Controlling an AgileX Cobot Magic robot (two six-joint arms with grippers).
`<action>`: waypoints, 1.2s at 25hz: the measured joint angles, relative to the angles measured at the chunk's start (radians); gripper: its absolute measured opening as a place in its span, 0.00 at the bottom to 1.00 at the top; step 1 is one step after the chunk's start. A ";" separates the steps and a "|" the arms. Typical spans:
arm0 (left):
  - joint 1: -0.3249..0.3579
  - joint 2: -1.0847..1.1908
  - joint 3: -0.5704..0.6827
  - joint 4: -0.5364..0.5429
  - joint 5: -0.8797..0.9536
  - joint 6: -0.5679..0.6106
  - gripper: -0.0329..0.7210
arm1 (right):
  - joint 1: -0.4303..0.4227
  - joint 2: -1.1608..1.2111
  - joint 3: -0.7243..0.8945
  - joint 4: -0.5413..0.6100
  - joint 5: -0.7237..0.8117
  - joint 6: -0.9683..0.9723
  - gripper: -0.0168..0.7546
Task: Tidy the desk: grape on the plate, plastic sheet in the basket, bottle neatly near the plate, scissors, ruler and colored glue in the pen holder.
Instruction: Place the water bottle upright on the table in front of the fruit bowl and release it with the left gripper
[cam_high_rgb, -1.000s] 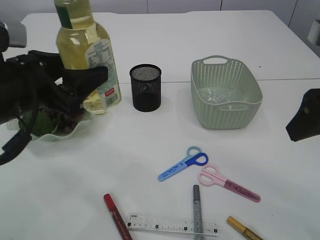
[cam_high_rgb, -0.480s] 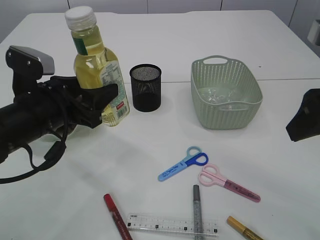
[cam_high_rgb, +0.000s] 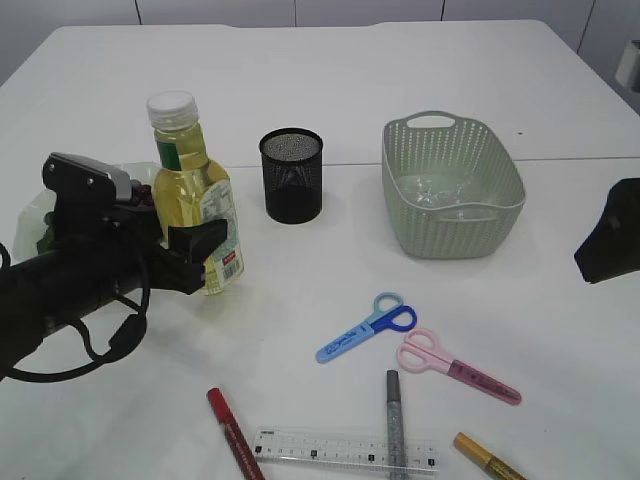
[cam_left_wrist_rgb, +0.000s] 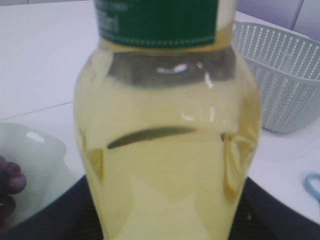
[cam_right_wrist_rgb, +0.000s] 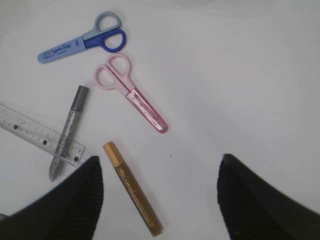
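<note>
Left gripper clamped on the clear plastic bottle of yellow liquid, bottle upright, base still a little above the table beside the plate.

Bottle has a white cap and green neck label; it is just right of the pale green wavy-rimmed plate, with dark grapes lying on the plate per left wrist view. Black mesh pen holder is near the bottle's right, apart from it; pale green woven plastic basket further right, a clear plastic sheet inside. Right gripper hangs over the table with jaws spread wide, holding nothing. Loose on the white table: blue scissors, pink scissors, clear ruler with the silver glitter glue pen lying across it, red glue pen, gold glue pen.
</note>
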 joint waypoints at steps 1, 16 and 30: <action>0.000 0.007 0.000 0.000 0.000 0.010 0.63 | 0.000 0.000 0.000 -0.002 0.000 0.000 0.70; 0.000 0.149 -0.013 -0.043 -0.068 0.073 0.63 | 0.000 0.000 0.000 -0.010 -0.002 0.000 0.70; 0.000 0.190 -0.036 -0.097 -0.114 0.093 0.73 | 0.000 0.000 0.000 -0.013 -0.004 0.000 0.70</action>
